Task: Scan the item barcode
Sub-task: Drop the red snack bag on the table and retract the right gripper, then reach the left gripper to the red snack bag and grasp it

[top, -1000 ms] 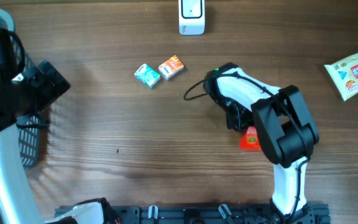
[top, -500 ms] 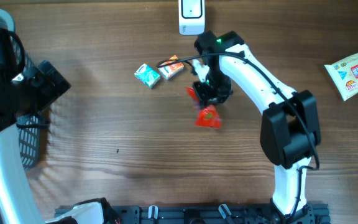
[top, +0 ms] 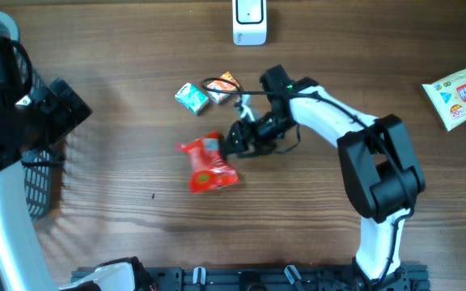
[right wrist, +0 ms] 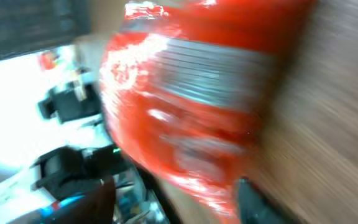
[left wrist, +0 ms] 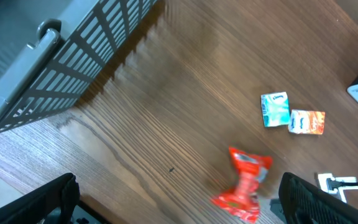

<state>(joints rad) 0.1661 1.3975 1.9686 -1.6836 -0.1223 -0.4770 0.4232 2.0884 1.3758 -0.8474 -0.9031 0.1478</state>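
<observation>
1. The wooden table (top: 136,48) carries everything loose here.
2. The dark wire basket (left wrist: 73,59) sits at the left edge. The left wrist camera looks along its barred wall, but its inside is too dark to tell what it holds.
3. The left gripper (left wrist: 179,200) hangs near the basket, jaws spread wide, nothing between them.
4. The right gripper (top: 235,144) reaches out over mid-table, jaws apart and gripping nothing.
5. A white packet of wipes (top: 463,90) lies far right, seen only from overhead.
6. The red packet (top: 207,164), the item to scan, is in the air just left of the right fingertips. Whether it touches them I cannot tell. It fills the right wrist view as a blur, with a silvery band that the overhead view gives too.
7. The white scanner (top: 249,23) stands at the far edge, well apart from the packet.
8. A teal box (top: 191,98) and an orange box (top: 225,86) lie side by side between scanner and packet.
</observation>
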